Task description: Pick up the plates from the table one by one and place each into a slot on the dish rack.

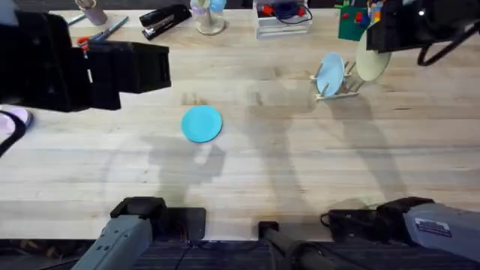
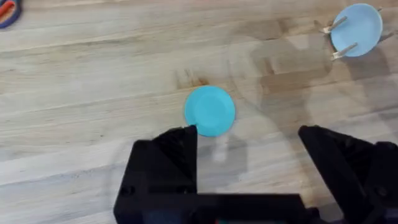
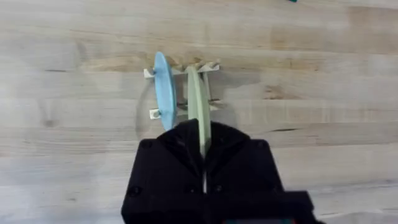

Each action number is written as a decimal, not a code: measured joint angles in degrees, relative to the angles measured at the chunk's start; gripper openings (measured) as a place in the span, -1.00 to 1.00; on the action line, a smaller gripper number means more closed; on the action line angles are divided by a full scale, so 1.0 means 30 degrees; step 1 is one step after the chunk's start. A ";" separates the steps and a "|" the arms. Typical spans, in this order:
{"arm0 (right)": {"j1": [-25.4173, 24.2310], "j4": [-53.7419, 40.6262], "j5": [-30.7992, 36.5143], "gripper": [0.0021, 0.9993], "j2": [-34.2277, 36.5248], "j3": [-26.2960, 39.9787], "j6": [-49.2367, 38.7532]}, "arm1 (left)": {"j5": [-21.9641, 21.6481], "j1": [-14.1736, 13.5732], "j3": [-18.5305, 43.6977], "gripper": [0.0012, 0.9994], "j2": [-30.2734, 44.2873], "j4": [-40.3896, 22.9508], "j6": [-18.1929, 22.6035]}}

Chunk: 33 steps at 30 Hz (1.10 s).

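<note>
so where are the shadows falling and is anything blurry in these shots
Overhead: soft grey arm shadows spread over the table beside and below the turquoise plate; the left arm looms large, dark and blurred at upper left. Left wrist: a faint shadow crosses the planks between that plate and the dish rack. Right wrist: the right hand, gripping the cream plate, looks soft-edged.

We note the tabletop [image 1: 300,165] carries a turquoise plate [image 1: 202,123] lying flat mid-surface and the dish rack [image 1: 339,88] standing farther right
</note>
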 joint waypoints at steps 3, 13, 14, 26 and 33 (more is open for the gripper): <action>0.0000 0.0552 -0.0011 -0.94 0.0165 -0.0225 -0.0093 | 0.0000 0.0000 0.0000 0.99 0.0000 0.0003 0.0000; -0.0092 0.0796 -0.0037 -0.94 0.0569 -0.0652 -0.0180 | 0.0000 0.0000 0.0000 0.99 0.0000 -0.0002 0.0000; -0.0102 0.0811 -0.0054 -0.94 0.0611 -0.0655 -0.0180 | 0.0000 0.0000 0.0000 0.99 0.0000 0.0003 0.0000; -0.0102 0.0906 -0.0069 -0.94 0.0778 -0.0720 -0.0217 | 0.0000 0.0000 0.0000 0.99 0.0000 0.0003 0.0000; -0.0102 0.0906 -0.0069 -0.94 0.0778 -0.0728 -0.0217 | 0.0000 0.0000 0.0000 0.99 0.0000 0.0003 0.0000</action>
